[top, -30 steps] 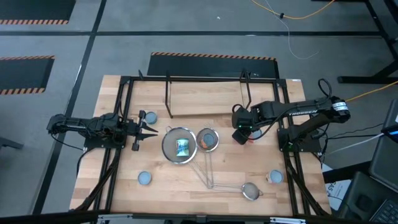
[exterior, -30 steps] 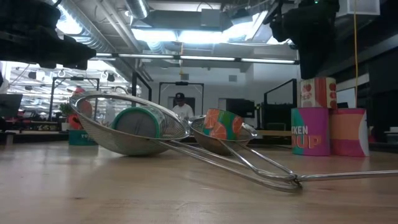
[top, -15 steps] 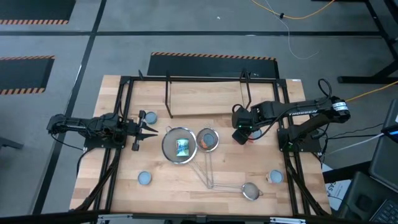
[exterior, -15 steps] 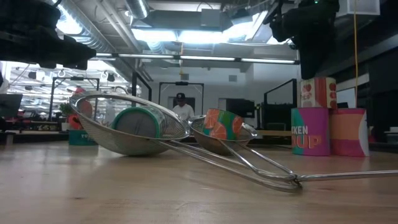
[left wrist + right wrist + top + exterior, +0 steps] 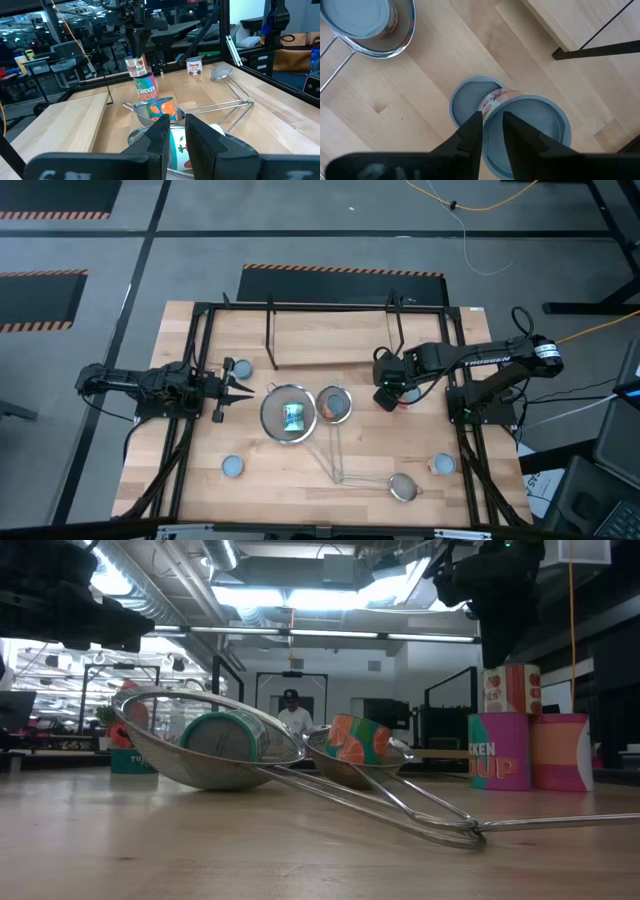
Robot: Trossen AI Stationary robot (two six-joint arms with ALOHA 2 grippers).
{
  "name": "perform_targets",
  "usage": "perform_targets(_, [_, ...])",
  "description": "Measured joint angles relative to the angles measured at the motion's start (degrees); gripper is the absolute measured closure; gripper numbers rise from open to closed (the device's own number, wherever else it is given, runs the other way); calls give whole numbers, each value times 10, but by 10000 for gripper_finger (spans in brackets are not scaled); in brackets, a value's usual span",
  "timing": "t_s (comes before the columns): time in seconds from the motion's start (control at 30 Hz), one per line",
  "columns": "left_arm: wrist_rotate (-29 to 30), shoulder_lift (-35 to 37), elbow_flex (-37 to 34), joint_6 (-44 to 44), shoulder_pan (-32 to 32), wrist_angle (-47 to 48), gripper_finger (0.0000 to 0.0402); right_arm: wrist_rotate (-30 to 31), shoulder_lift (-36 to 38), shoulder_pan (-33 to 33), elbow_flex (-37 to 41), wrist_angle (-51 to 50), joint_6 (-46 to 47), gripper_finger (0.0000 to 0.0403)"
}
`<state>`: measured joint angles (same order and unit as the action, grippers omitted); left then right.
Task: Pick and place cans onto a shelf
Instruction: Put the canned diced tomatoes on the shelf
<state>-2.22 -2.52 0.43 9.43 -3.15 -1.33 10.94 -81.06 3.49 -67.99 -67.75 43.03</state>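
Two cans stand stacked on the table, a small one (image 5: 510, 688) on a "chicken soup" can (image 5: 498, 750), with a pink can (image 5: 560, 752) beside them. My right gripper (image 5: 492, 117) is partly open and points down right over the upper can's blue-grey top (image 5: 530, 132); it also shows in the high view (image 5: 388, 395). One can (image 5: 292, 417) lies in the large strainer and another (image 5: 332, 405) in the smaller strainer. My left gripper (image 5: 245, 389) is partly open and empty at the table's left, level, pointing at the large strainer. The shelf (image 5: 330, 335) stands at the far side. My right gripper's partly open fingers come from above, pointing down, and stand at the top (image 5: 530, 132) of the upper stacked can. I cannot tell whether they touch it. The can stands upright on the can below.
Loose cans stand at the left (image 5: 240, 367), near left (image 5: 232, 466) and near right (image 5: 442, 465). A small strainer (image 5: 403, 487) lies near the front edge, its long handle crossing those of the other strainers (image 5: 335, 455). A black frame (image 5: 200, 340) edges the table.
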Motion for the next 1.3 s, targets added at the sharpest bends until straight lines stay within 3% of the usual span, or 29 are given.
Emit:
perform_targets(0.77, [0,0,0,0,0,0,347,0,-14,0,0,4,0,323])
perform_targets(1.07, [0,0,0,0,0,0,347,1,-14,0,0,3,-2,391])
perform_targets(1.3, [0,0,0,0,0,0,347,1,-14,0,-1,1,-17,393])
